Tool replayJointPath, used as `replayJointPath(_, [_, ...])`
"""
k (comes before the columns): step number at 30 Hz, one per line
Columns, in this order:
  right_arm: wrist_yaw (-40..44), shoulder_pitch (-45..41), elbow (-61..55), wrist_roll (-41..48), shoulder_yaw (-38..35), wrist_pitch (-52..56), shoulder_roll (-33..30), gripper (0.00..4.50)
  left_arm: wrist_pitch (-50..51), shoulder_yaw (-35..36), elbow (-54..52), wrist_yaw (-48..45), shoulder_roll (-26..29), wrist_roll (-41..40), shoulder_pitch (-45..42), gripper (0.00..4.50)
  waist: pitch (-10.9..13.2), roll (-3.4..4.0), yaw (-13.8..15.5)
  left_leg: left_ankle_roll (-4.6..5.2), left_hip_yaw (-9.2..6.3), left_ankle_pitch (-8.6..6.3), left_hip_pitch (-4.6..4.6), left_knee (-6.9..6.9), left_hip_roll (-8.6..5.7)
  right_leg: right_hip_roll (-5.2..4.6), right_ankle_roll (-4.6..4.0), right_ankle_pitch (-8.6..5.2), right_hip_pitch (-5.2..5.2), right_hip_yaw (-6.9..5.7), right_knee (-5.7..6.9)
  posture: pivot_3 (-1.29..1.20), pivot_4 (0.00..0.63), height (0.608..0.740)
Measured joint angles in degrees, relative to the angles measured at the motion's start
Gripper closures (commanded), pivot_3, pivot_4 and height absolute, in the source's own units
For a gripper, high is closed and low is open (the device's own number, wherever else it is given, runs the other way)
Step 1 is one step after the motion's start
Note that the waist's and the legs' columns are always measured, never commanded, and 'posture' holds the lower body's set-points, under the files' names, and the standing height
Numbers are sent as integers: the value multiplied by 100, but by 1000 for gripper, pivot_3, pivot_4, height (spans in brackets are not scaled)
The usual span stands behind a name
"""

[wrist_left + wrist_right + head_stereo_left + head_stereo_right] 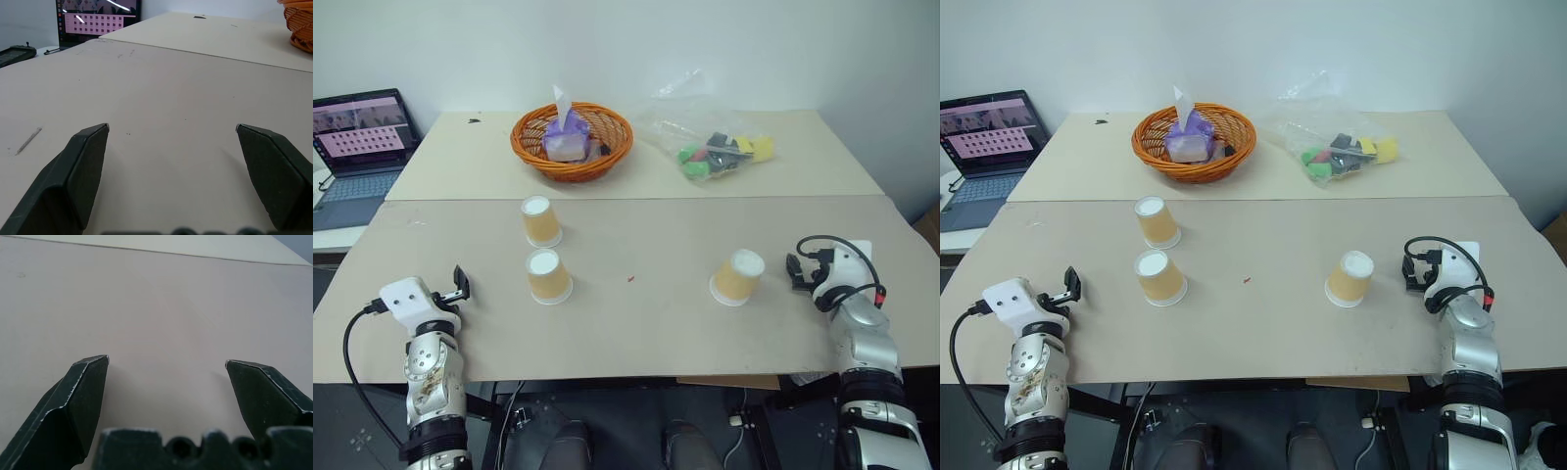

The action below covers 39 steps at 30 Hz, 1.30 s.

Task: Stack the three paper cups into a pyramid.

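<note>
Cups (541, 220) (548, 275) (738, 278), tapered tan paper, stand inverted, apparently apart, on matte table (646, 323)

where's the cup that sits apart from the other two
Head view: the lone paper cup stands upside down on the table's right side, just left of the right gripper.

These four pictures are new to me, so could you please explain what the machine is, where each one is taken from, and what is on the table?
It is a humanoid robot with two arms. The two wide pictures come from cameras in its head, looking down over a beige table. The two close pictures come from a camera on each wrist, looking along that gripper's two black fingers.

The left gripper and right gripper are both open and hold nothing.

On the table stand three paper cups, all upside down: two near the left, one behind the other, and one near the right gripper. Farther back are an orange basket and a clear bag of coloured items. A laptop sits off to the left.
</note>
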Motion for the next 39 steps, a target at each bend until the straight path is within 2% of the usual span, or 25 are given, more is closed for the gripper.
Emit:
replayJointPath(2, [12, -8, 1, 14, -5, 3, -3, 0, 27, 4, -11, -29, 12, -27, 0, 68, 0, 0, 0, 0, 0, 0, 0, 0, 0, 0, 0, 0, 0, 0, 0, 0, 150, 740])
replayJointPath(4, [305, -256, 76, 272, -32, 191, -108, 0, 503, 7, -188, -542, 324, -461, 93, 68, 9, 7, -26, 0, 1, 0, -8, 0, 1, 2, 0, 0, -10, 2, 6, 0, 150, 740])
replayJointPath(5, [654, -555, 100, 476, -50, 413, -382, 0, 877, 28, -438, -882, 605, -756, 166, 68, 23, 19, -48, -1, 2, 0, -10, 0, 0, 2, 0, 0, -12, 4, 5, 0, 150, 740])
replayJointPath(9, [1800, -1671, -412, 1060, -118, 959, -1144, 0, 1475, 140, -1308, -1353, 1105, -1256, 157, 68, 32, 33, -45, 3, 0, -2, -2, -18, 12, 10, 0, -1, -9, -1, -9, 0, 150, 740])
replayJointPath(12, [2811, -1927, -1448, 1650, 341, 1620, -1198, 0, 1825, -34, -1602, -1544, 1142, -1392, 57, 68, 27, 21, -47, 3, -5, -2, -1, -26, 15, 12, 0, -1, -5, -7, -17, 0, 150, 740])
replayJointPath(15, [3720, -1727, -2578, 2259, 1082, 2389, -1105, 0, 2201, -369, -2072, -1896, 1193, -1588, 63, 68, 29, 10, -26, 2, -6, -1, -19, -16, 9, 5, 0, -1, -9, -8, -19, 0, 150, 740])
replayJointPath(19, [4775, -1383, -4208, 2999, 2080, 3101, -1114, 0, 2703, -892, -2915, -2696, 1647, -1806, 312, 68, 31, 12, 11, 2, -14, -2, -35, -14, 7, 1, 0, -1, -19, -15, -26, 0, 150, 740])
replayJointPath(22, [4981, -1384, -4596, 3139, 2266, 3259, -1106, 0, 3073, -1081, -3283, -3115, 1806, -2049, 445, 68, 33, 7, 19, 2, -14, -1, -26, -3, 7, 3, -3, 1, -11, -16, -22, 0, 150, 740])
replayJointPath(28, [5010, -1366, -4612, 2990, 2486, 3267, -1092, 0, 3411, -1165, -3491, -3677, 2241, -2209, 527, 68, 33, 7, 4, 2, -11, -2, -22, -6, 12, 8, -5, 2, -15, -15, -24, 0, 150, 740])
replayJointPath(39, [4834, -1179, -4957, 3006, 2485, 3350, -1052, 0, 3212, -1533, -2571, -4233, 2366, -1604, -10, 68, 34, 5, 16, 3, -11, -2, -25, -6, 11, 7, -5, 2, -14, -15, -26, 0, 150, 740])
